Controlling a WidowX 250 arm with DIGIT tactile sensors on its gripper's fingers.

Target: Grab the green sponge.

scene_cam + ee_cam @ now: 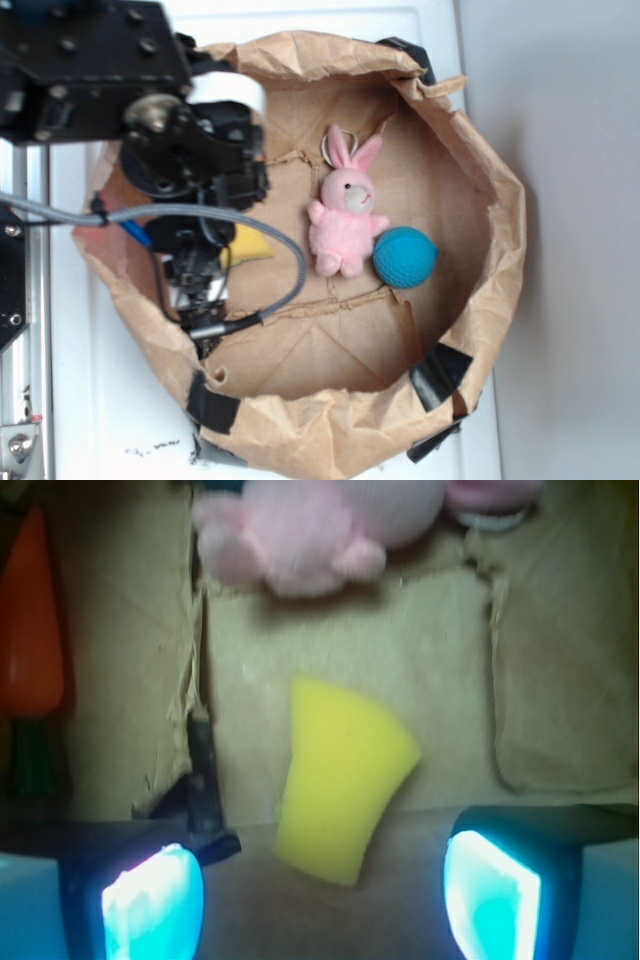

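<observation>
The green sponge (343, 780) lies flat on the brown paper floor of the paper bag (505, 200), yellow foam face up; the green scrub layer does not show in either view. In the wrist view it sits between and slightly ahead of the two pads (153, 905), its narrow end toward the camera and its wide end pointing toward the pink bunny (310, 530). From the exterior view only a yellow corner (252, 243) shows beside the arm.

The gripper (320, 900) is spread wide, holding nothing — both pads stand clear of the sponge, with bare paper showing on either side.

Step in hand, as judged: final approach before closing. The sponge lies skewed, leaning toward the right pad, so a small shift that way would centre it. The descent should go straight down until the pads bracket the foam's side faces, then close gently; soft foam will compress, so the grip needs enough squeeze to hold.

Hazards — the torn paper flap (200, 780) near the left pad could catch. An orange object (35, 620) sits at the left, well apart. The teal ball (405, 257) lies beyond the bunny, no concern.
</observation>
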